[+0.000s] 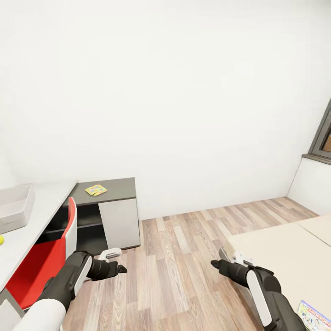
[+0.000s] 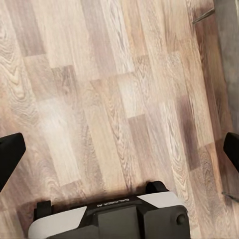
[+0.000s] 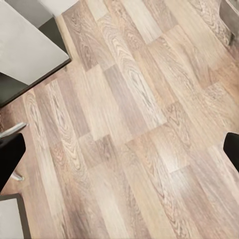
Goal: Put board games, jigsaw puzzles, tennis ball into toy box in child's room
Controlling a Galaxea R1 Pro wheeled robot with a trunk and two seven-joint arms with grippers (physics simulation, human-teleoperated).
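Both end effectors, left (image 1: 123,268) and right (image 1: 213,263), hang empty with jaws wide over the plank floor (image 1: 184,257). On the counter (image 1: 37,207) at left sit the toy box (image 1: 14,207) and a tennis ball (image 1: 1,239), and on the low grey cabinet beside it one jigsaw puzzle (image 1: 96,189). A board game (image 1: 315,317) lies on the bed (image 1: 285,257), lower right.

- Bright, even, diffuse light all over; the white wall (image 1: 184,92) is close to washed out, with only a faint grey gradient toward its corners.
- Shadows are soft: a dim one under the desk (image 1: 37,207), and a dark patch on the wood floor (image 2: 109,99) beside the robot's base (image 2: 109,219).
- The window (image 1: 324,138) may be a light source; hard to tell.
- Wrist views look slightly soft, with the dark fingers (image 3: 10,154) blurred at the edges.
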